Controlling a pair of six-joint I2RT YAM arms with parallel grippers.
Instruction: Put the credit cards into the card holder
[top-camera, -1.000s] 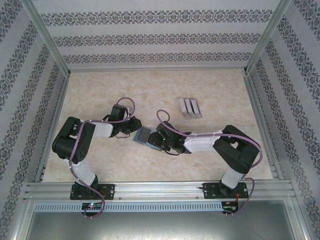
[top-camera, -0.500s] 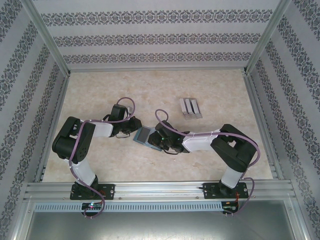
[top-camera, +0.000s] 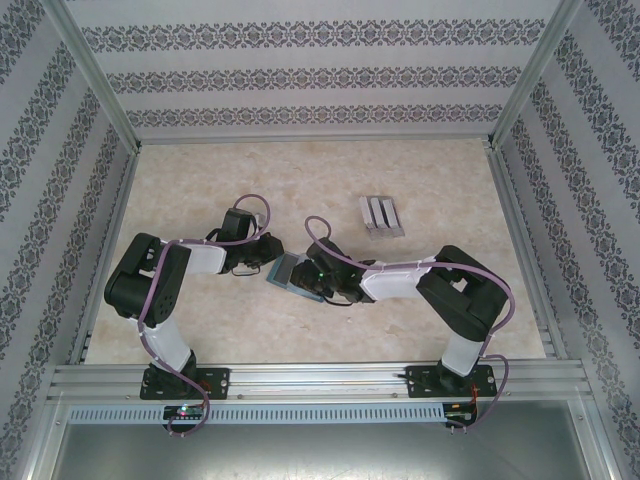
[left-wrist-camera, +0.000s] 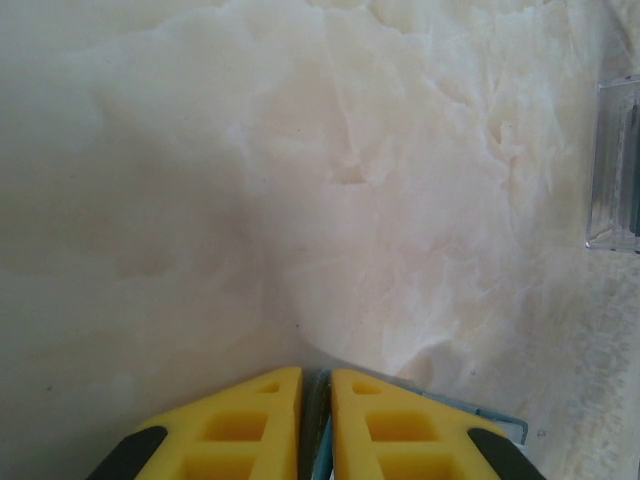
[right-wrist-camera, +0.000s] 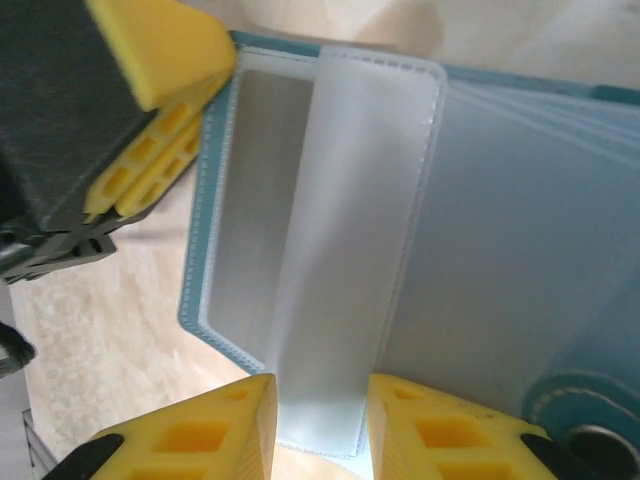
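Note:
The card holder (top-camera: 289, 272), a teal wallet, lies open mid-table between both arms. My left gripper (top-camera: 268, 251) is shut on its left edge; a thin teal rim (left-wrist-camera: 322, 392) is pinched between the yellow fingers, and this gripper (right-wrist-camera: 215, 75) also sits at the wallet's corner in the right wrist view. My right gripper (top-camera: 318, 277) hovers over the wallet's pale leaves. Its jaws stand partly open, one on each side of a translucent leaf (right-wrist-camera: 340, 230) that rises between them, with a sliver of gap on both sides. The round snap (right-wrist-camera: 598, 445) is at lower right. The credit cards are in the clear plastic stand behind the wallet.
A clear plastic three-slot stand (top-camera: 380, 216) sits behind the wallet, right of centre; its edge (left-wrist-camera: 615, 165) is at the right of the left wrist view. Patterned walls and aluminium rails enclose the marble-look table (top-camera: 200, 180).
My right gripper has crept left over the wallet and its jaws have narrowed around the leaf. The left gripper and the wallet have stayed put.

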